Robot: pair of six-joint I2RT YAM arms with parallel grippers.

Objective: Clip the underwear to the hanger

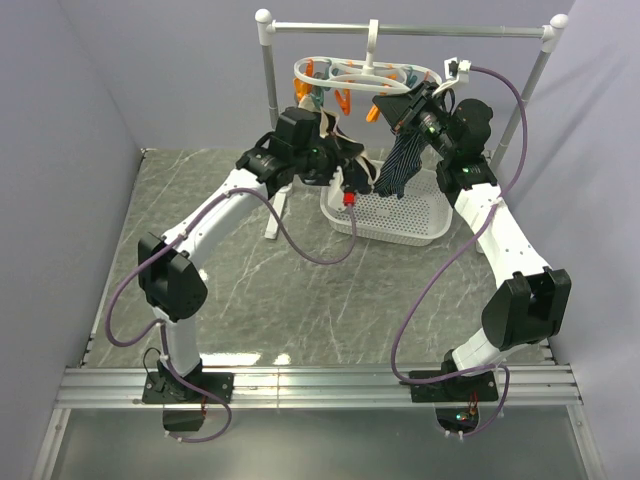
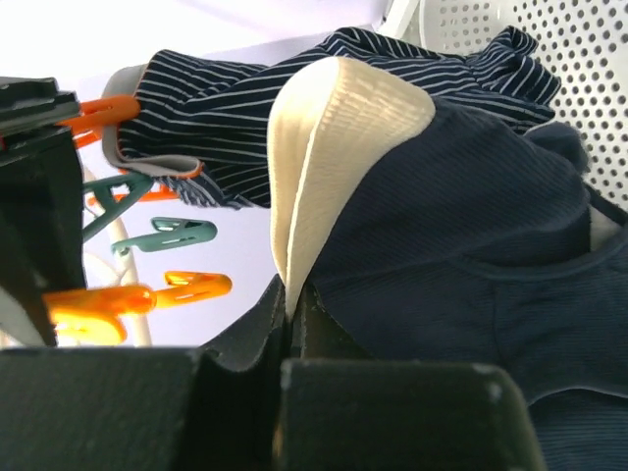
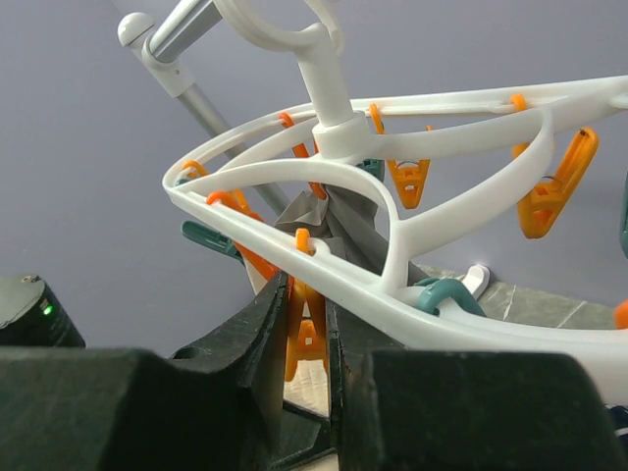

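The underwear (image 2: 461,226), dark navy with a beige waistband (image 2: 334,147), hangs above the basket. My left gripper (image 2: 292,294) is shut on the folded edge of that waistband; from above it (image 1: 347,182) sits just below the hanger. The white looped hanger (image 3: 392,196) hangs by its hook from the rail, with orange and teal clothespins dangling. My right gripper (image 3: 306,294) is raised to the hanger's near rim (image 1: 395,108), its jaws shut on an orange clothespin (image 3: 306,334).
A navy pinstriped cloth (image 1: 400,165) hangs from the hanger beside the underwear. The white perforated basket (image 1: 400,215) stands below on the marble table. The grey rail stand (image 1: 400,30) spans the back. A grey cloth (image 3: 339,211) hangs under the hanger's left end.
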